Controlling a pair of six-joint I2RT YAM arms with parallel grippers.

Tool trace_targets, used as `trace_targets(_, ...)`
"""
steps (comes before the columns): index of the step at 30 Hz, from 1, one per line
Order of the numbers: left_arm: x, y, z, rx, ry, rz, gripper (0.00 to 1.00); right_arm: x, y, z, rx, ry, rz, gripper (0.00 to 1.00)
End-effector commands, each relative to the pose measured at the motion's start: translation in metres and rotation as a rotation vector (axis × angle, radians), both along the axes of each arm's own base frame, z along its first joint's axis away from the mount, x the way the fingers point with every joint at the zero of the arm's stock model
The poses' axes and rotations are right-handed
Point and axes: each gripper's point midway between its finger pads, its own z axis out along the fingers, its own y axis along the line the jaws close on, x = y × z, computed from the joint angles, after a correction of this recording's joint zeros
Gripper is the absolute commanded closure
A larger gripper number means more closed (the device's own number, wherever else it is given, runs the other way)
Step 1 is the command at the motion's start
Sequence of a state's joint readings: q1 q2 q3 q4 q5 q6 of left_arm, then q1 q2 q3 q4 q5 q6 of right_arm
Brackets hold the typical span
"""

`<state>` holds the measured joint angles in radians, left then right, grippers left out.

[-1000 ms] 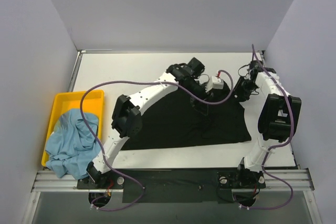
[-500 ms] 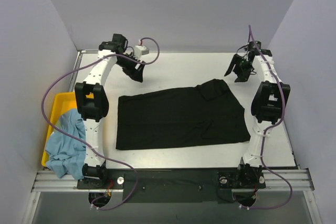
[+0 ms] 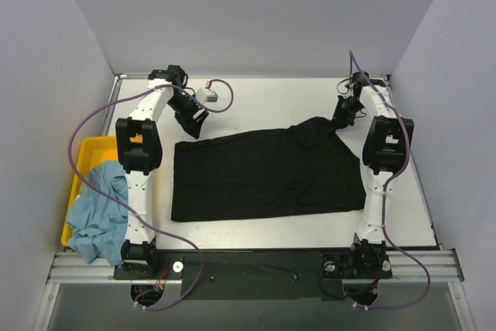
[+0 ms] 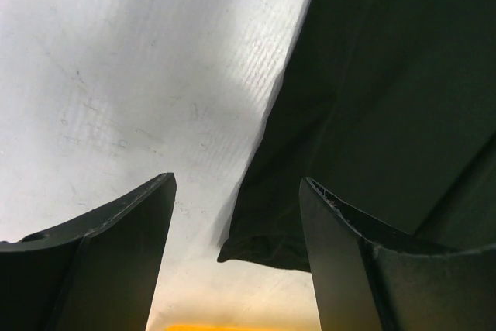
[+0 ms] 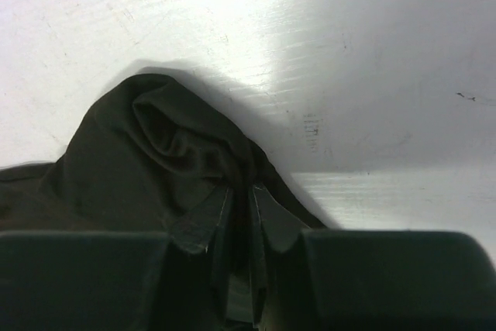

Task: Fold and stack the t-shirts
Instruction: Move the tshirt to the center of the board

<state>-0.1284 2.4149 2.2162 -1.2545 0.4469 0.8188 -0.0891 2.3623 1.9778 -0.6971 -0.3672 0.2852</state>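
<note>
The black t-shirt lies spread flat in the middle of the table. Its far right corner is bunched up, and my right gripper is shut on that fold. My left gripper hangs open just above the shirt's far left corner, which lies between its fingers without touching them. The light blue t-shirt sits crumpled in the yellow tray at the left.
The grey walls close in at the back and on both sides. The tray stands along the table's left edge. Purple cables loop off both arms over the table. White table surface shows beyond the shirt.
The right gripper came down onto the black t-shirt's far right corner and shut on it. The left gripper dropped toward the far left corner and stayed open.
</note>
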Motion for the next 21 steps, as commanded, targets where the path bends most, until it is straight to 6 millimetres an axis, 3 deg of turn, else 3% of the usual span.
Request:
trace_targets(1, -0.012, 0.013, 0.002, 0.040, 0.008, -0.131, 0.25, 0.002, -0.006, 0.048, -0.051, -0.075, 0.002, 0.93)
trace_targets(5, -0.026, 0.021, -0.007, 0.078, 0.063, -0.187, 0.27, 0.000, -0.006, 0.053, -0.060, -0.076, -0.003, 1.00)
trace_targets(9, -0.041, 0.027, -0.020, 0.115, 0.112, -0.233, 0.30, -0.002, -0.005, 0.057, -0.076, -0.078, 0.003, 1.00)
trace_targets(12, -0.035, 0.034, -0.028, 0.166, 0.092, -0.213, 0.33, -0.004, -0.005, 0.059, -0.086, -0.076, 0.008, 0.99)
trace_targets(16, -0.028, 0.036, -0.028, 0.198, 0.060, -0.194, 0.51, -0.006, -0.007, 0.054, -0.100, -0.061, 0.012, 0.83)
trace_targets(21, -0.029, 0.034, -0.024, 0.196, 0.048, -0.195, 0.81, -0.008, -0.003, 0.047, -0.077, -0.038, 0.018, 0.85)
